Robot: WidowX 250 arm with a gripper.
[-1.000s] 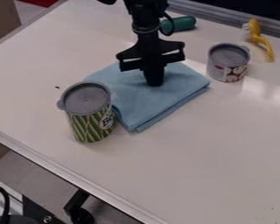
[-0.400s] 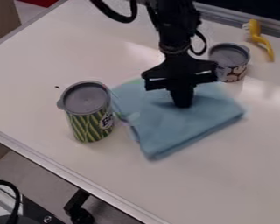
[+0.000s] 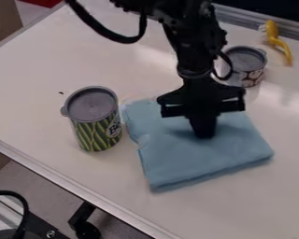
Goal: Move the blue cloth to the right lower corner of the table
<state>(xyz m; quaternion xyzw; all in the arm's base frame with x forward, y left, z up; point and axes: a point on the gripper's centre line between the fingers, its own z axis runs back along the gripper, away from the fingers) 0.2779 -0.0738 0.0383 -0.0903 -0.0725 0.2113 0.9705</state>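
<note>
Camera view: above the desk, looking down at a slant
Facing: across the desktop, toward the metal rail at upper right
Nearness: fairly close, desk running past the right side
Lower left: desk's rim on a diagonal, floor below

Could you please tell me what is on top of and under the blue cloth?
The end effector meets the upper face of the blue cloth; I see nothing else on it. Whatever lies beneath is covered, so I cannot tell.
</note>
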